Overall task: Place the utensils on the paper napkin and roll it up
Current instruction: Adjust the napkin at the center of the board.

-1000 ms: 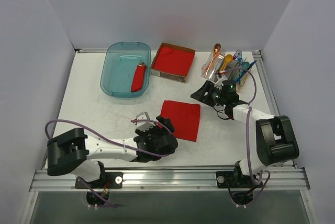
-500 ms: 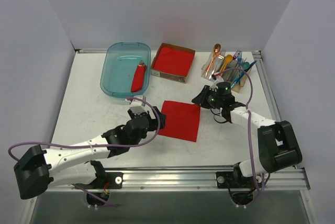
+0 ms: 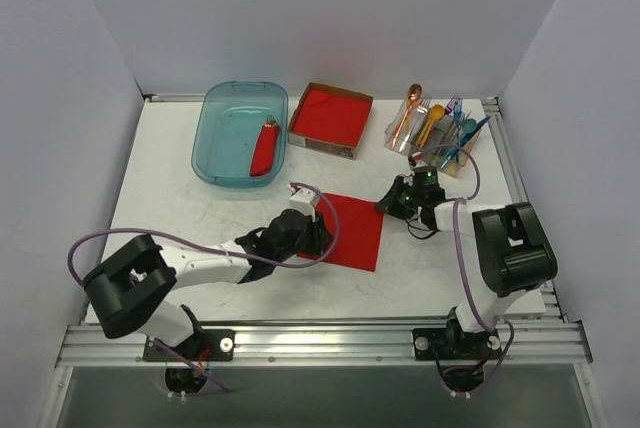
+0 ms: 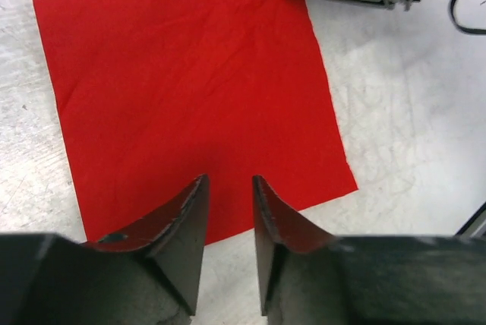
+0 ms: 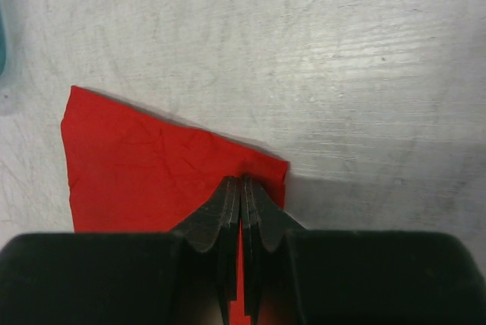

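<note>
— Okay, starting closest to you: where is your left pincer point(image 4: 229, 181)?

— I have it low over the paper napkin point(image 4: 182, 89), with the tips just inside the edge of the sheet that lies nearest that wrist. The two fingers stand slightly spread, and both red paper and bare counter show through the narrow gap between them.

— And the sheet itself?

— It lies flat on the counter point(image 3: 180, 208) and runs forward from under that pincer. It is lightly creased.

— What about the right side?

— My right pincer point(image 5: 241, 181) is at the napkin's far right corner, across the sheet from the left one. Its fingers are pressed together right on that corner, and a sliver of red shows between them. I read it as pinching the paper there.

— Where are the utensils?

— They are beyond the right pincer and a little to its right, standing in a clear holder point(image 3: 425, 143). The utensils point(image 3: 465, 130), a teal spoon and a blue piece, sit toward the holder's right end, well apart from the napkin. An orange spoon point(image 3: 413, 98) and a yellow utensil point(image 3: 435, 113) stand in the holder to their left.

— Anything farther out?

— Beyond the left pincer there is a cardboard tray point(image 3: 322, 143) holding a thick red stack. Just to the left of that is a teal bin point(image 3: 225, 163) with a long red bundle point(image 3: 265, 148) inside.
</note>
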Controlling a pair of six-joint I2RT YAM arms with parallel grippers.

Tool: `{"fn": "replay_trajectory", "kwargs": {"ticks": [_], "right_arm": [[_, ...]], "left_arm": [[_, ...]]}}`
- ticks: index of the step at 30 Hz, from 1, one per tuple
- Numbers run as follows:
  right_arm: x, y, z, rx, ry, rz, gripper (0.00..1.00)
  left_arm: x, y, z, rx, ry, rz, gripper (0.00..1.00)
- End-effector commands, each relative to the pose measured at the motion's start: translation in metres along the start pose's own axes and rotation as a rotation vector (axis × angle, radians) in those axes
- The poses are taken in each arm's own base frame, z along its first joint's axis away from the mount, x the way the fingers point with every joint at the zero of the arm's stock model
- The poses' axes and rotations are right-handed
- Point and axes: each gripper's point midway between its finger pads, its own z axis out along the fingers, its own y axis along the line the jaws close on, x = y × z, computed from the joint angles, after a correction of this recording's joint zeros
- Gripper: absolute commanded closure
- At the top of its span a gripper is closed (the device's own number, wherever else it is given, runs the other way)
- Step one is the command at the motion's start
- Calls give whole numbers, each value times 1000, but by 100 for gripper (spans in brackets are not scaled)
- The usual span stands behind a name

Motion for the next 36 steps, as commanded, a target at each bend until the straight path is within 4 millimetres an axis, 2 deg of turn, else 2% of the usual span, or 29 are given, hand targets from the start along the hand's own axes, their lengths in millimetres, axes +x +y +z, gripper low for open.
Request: {"fn": "replay_trajectory", "kwargs": {"ticks": [1,6,9,17,22,25,28,30,32,33,36], "right_arm": [[-10,-8,3,31,-46,4,100],[-4,-24,6,79,-36,21,100],[-4,-28,7,88,-35,27,100],[-15,-29,13,111,-39,51,100],[-28,-28,20,142,-44,53,100],[-35,-26,24,146,-43,49,100],[-44,-17,19,129,-68,32,100],[-54,-8,9,115,-97,18,99],[-51,-4,0,110,-99,-2,96],[-54,7,-9,89,-118,-22,96],[-42,20,-27,53,-109,-70,94]], "left_arm": [[-26,-22,15,89,-67,-12,64],[-1,-2,30,47,-15,-42,71],[14,10,32,28,-5,-72,76],[42,37,24,-45,17,-99,77],[47,47,17,-77,-4,-118,77],[44,45,13,-73,-11,-120,75],[28,45,8,-97,-23,-111,71],[10,40,5,-91,-44,-103,67],[-11,35,2,-86,-55,-95,62],[-12,38,1,-99,-37,-90,61],[-43,32,5,-79,-59,-87,60]]}}
